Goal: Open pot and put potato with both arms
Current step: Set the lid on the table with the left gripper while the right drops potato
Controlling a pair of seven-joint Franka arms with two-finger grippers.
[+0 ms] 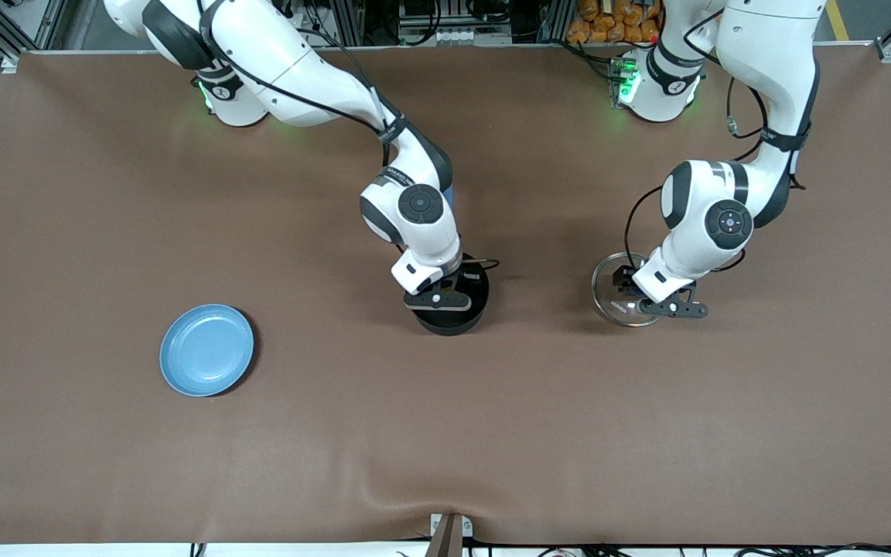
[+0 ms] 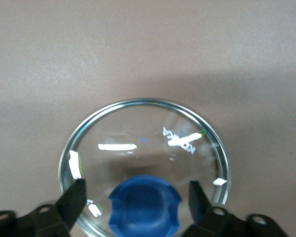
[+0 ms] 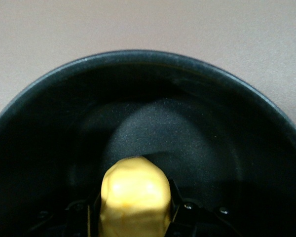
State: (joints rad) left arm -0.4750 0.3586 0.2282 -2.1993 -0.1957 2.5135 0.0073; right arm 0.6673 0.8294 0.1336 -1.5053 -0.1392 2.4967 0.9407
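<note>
**Pot open, potato held inside it, lid on table**

Pot (image 1: 453, 309) sits mid-table, lid off, black interior bare in the right wrist view (image 3: 187, 128). Most of it in the front view is covered by the right arm's wrist; only the side toward the lid and the outer wall nearest the front camera show. Handle not visible.

Right gripper (image 1: 439, 300) is down over the pot mouth. Fingers clamped on the potato (image 3: 134, 197), yellow-orange and lumpy, seen in the right wrist view between the black fingers and within the pot's rim. Cannot tell if the potato touches the pot floor.

Lid (image 1: 616, 290), clear glass, lies flat on the brown table (image 1: 445, 433), beside the pot toward the left arm's end, well apart from it. In the left wrist view the lid (image 2: 148, 148) shows a round metal rim, glare streaks, and a blue knob (image 2: 145, 205) at centre.

Left gripper (image 1: 666, 302) hangs low over the lid. Its fingers (image 2: 74, 197) are spread, one on each side of the knob with gaps to it, gripping nothing.

Light-blue plate (image 1: 207, 350) lies toward the right arm's end, nearer the front camera than the pot, well apart from it.
</note>
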